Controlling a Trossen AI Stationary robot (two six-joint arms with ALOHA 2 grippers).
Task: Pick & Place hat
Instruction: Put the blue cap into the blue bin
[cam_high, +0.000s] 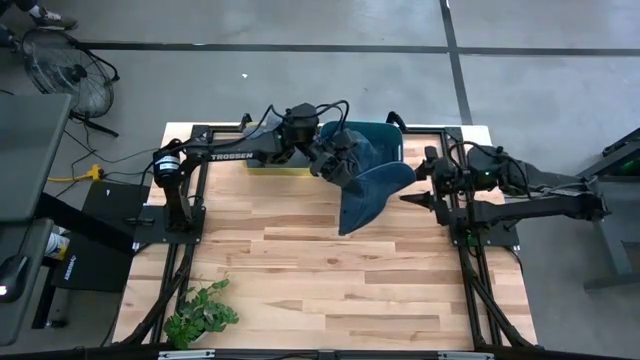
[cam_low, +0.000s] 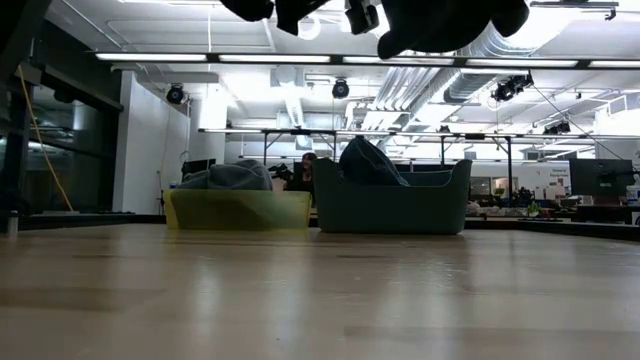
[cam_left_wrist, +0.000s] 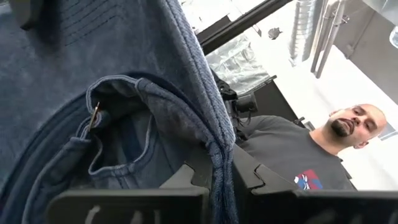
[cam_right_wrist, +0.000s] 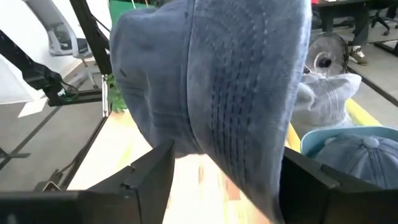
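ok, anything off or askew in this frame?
Nothing damaged or spilled. The blue hat hangs in mid-air, limp and folded: the left gripper is shut on it, and its brim sits between the right gripper's open fingers. The bins sit upright.

Grey concrete floor (cam_high: 300, 25) with dark seams, standing fan (cam_high: 70, 70), ceiling strip lights (cam_low: 330, 60), exposed ducts (cam_low: 480, 45)

Faded blue hat (cam_high: 365, 190) — yellow bin (cam_low: 238, 209), teal bin (cam_low: 392, 209) — pale striped wooden table (cam_high: 330, 270).
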